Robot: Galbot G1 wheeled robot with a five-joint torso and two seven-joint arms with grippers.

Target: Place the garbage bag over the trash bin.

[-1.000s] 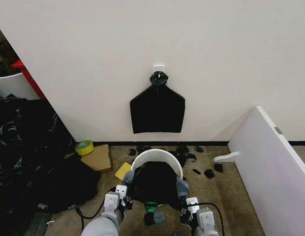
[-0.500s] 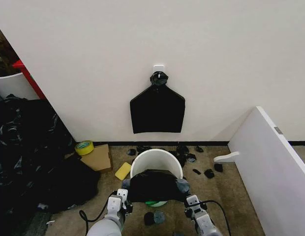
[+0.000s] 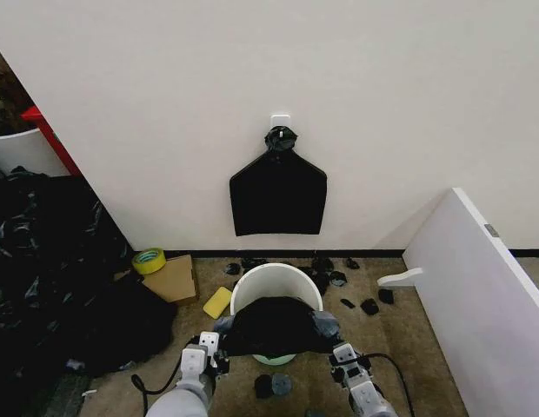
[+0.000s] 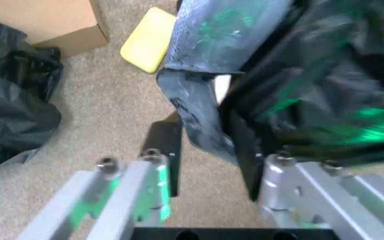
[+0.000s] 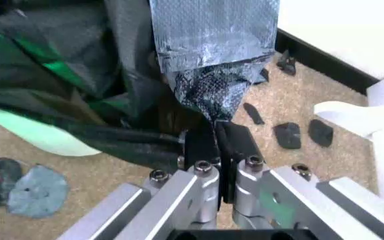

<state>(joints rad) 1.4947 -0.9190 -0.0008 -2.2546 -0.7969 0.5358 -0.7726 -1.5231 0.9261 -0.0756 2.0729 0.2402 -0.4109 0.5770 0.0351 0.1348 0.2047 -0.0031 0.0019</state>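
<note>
**Bag held over the bin, not yet fitted**

The garbage bag (image 3: 276,325) hangs stretched above the near rim of the trash bin (image 3: 276,276). The right gripper (image 5: 213,142) is pressed together on its taped corner. The left gripper (image 4: 209,165) is spread, with a bag fold between its fingers. The far rim is uncovered, so most of the work remains. The bag's mouth is hidden.
</note>
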